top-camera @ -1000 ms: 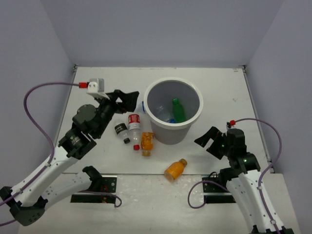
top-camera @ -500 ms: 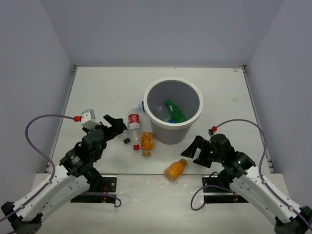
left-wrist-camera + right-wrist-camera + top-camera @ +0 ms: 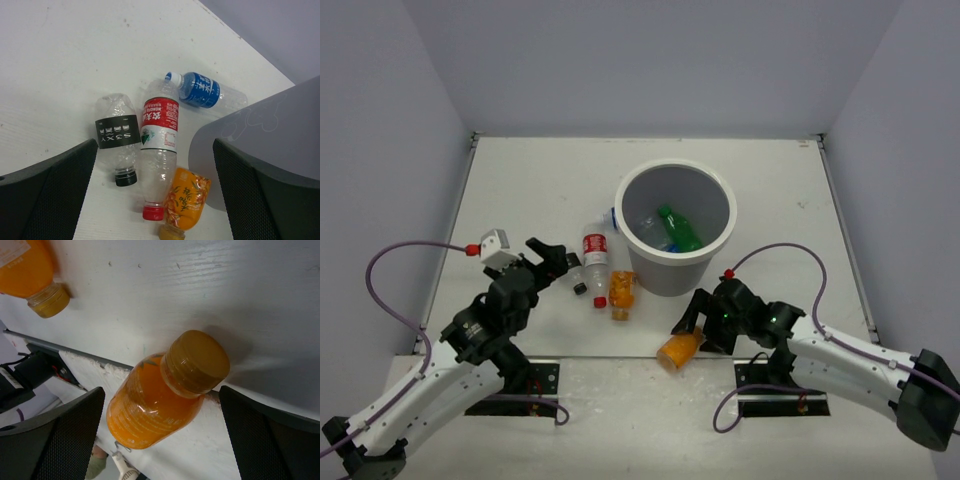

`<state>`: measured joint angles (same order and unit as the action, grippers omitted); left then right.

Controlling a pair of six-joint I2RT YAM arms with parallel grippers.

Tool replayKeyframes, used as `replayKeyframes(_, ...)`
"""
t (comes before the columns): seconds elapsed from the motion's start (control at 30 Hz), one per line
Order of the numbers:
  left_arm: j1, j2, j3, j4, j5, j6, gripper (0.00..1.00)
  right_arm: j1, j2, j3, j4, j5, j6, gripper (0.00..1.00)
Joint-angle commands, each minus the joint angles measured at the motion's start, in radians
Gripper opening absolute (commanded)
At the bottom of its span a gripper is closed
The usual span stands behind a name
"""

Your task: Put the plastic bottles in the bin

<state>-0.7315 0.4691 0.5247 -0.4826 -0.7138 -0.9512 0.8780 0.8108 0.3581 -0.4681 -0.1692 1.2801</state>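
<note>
The light-grey bin (image 3: pixel 669 273) stands mid-table with a green bottle (image 3: pixel 678 228) and a clear one (image 3: pixel 648 226) inside. Left of it lie a red-label bottle (image 3: pixel 594 255), a black-label bottle (image 3: pixel 570 268), an orange bottle (image 3: pixel 621 290) and a blue-label bottle (image 3: pixel 615 217). My left gripper (image 3: pixel 555 262) is open and empty above them; its view shows the red-label (image 3: pixel 159 145), black-label (image 3: pixel 117 135), blue-label (image 3: pixel 202 91) and orange (image 3: pixel 187 200) bottles. My right gripper (image 3: pixel 696 325) is open, its fingers either side of a second orange bottle (image 3: pixel 680 347) (image 3: pixel 160 400), apart from it.
The second orange bottle lies at the table's near edge, over the gap to the arms' mounting plate (image 3: pixel 775 385). The bin wall (image 3: pixel 265 135) fills the right of the left wrist view. The first orange bottle (image 3: pixel 27 270) shows at the top left of the right wrist view.
</note>
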Motion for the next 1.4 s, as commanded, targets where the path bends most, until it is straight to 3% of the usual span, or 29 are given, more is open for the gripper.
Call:
replayKeyframes(0.0,-0.002,-0.022,-0.009,-0.005,-0.054,-0.021,1.0,0.018,0.045,-0.027,0.14,0.032,0.087,0.99)
replayKeyframes(0.13,-0.002,-0.044,-0.014,-0.015,-0.063,-0.032,1.0,0.042,0.079,-0.051,0.181,0.047,0.125,0.97)
replayKeyframes(0.27,-0.002,-0.067,-0.023,-0.018,-0.066,-0.038,1.0,0.053,0.108,-0.081,0.244,0.064,0.141,0.85)
replayKeyframes(0.4,-0.002,-0.076,-0.019,-0.03,-0.072,-0.042,1.0,0.063,0.115,-0.112,0.298,0.077,0.156,0.64)
replayKeyframes(0.57,-0.002,-0.073,-0.017,-0.049,-0.082,-0.058,1.0,0.07,0.065,-0.108,0.249,0.102,0.139,0.22)
replayKeyframes(0.67,-0.002,-0.07,-0.019,-0.051,-0.081,-0.061,1.0,0.074,0.016,-0.075,0.205,0.121,0.089,0.15)
replayKeyframes(0.9,-0.002,-0.063,-0.017,-0.048,-0.079,-0.054,1.0,0.137,-0.112,0.037,0.302,0.056,-0.293,0.08)
replayKeyframes(1.07,-0.002,-0.072,-0.014,-0.054,-0.085,-0.05,1.0,0.148,-0.142,0.151,0.365,-0.173,-0.561,0.08)
replayKeyframes(1.27,-0.002,-0.081,-0.011,-0.061,-0.093,-0.041,1.0,0.153,-0.111,0.329,0.297,-0.369,-0.769,0.08)
replayKeyframes(1.37,-0.002,-0.084,-0.011,-0.068,-0.099,-0.046,1.0,0.153,-0.106,0.401,0.286,-0.394,-0.821,0.08)
